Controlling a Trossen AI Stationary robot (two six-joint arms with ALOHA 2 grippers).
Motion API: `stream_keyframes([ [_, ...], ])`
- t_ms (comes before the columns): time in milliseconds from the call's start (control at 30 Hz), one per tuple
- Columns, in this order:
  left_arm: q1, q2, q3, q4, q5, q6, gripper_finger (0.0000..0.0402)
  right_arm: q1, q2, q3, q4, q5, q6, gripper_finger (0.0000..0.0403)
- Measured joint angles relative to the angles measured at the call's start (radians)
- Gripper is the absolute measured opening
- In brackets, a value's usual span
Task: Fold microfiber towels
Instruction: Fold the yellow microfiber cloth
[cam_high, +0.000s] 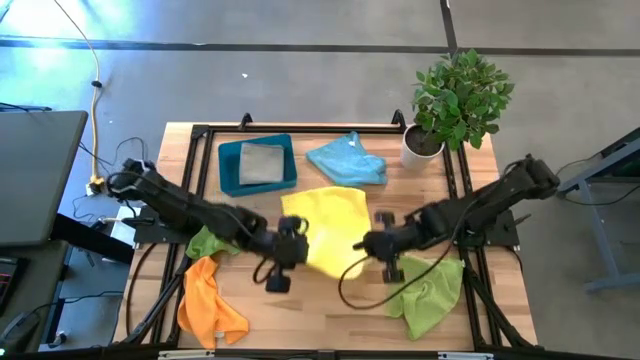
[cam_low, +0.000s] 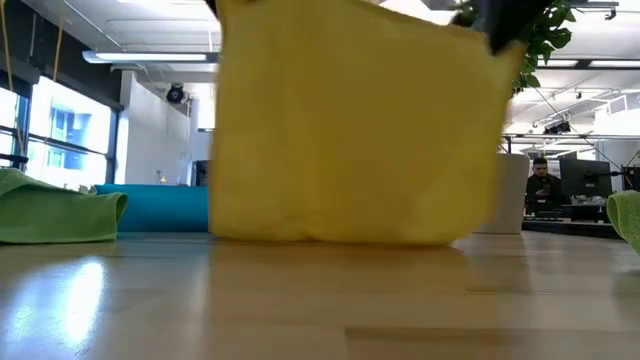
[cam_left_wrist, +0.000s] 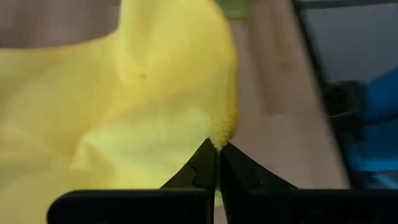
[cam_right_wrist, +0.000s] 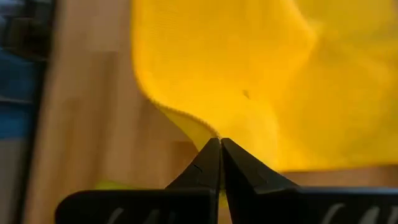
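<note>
A yellow towel (cam_high: 327, 222) is held up between my two grippers at the table's middle. In the low view it hangs like a curtain (cam_low: 350, 130), with its lower edge (cam_low: 340, 238) on the table. My left gripper (cam_high: 298, 235) is shut on one upper corner and my right gripper (cam_high: 364, 244) on the other. A grey towel (cam_high: 260, 163) lies folded in the teal tray (cam_high: 228, 160). A light blue towel (cam_high: 348, 160), two lime green towels (cam_high: 208, 242) (cam_high: 430, 290) and an orange towel (cam_high: 208, 302) lie on the table. My left gripper pinches the yellow towel's upper left corner (cam_left_wrist: 219, 132) between its two fingertips. The towel hangs below, with its lower edge on the table. My right gripper pinches the upper right corner (cam_right_wrist: 211, 138) between its two fingertips. The cloth between the two corners hangs fairly flat.
A potted plant (cam_high: 455, 100) stands at the far right corner. The teal tray is at the far left. A black frame (cam_high: 300, 128) runs round the table's edges. Bare wood (cam_high: 320, 310) lies near the front edge between the orange and green towels.
</note>
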Motion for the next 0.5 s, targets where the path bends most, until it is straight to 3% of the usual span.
stream_keyframes([
  [133,-0.059,0.062,-0.027,0.130,0.096,-0.050,0.0001,0.040,0.000,-0.094,0.153,-0.096,0.059,0.0000],
  [300,-0.100,0.127,-0.026,0.228,0.252,-0.057,0.0001,0.054,0.000,-0.113,0.246,-0.267,0.068,0.0000],
  [400,-0.109,0.131,-0.026,0.230,0.250,-0.058,0.0001,0.052,0.000,-0.113,0.271,-0.332,0.049,0.0000],
  [500,-0.109,0.130,-0.026,0.204,0.175,-0.058,0.0001,0.036,0.000,-0.113,0.271,-0.259,-0.016,0.0000],
])
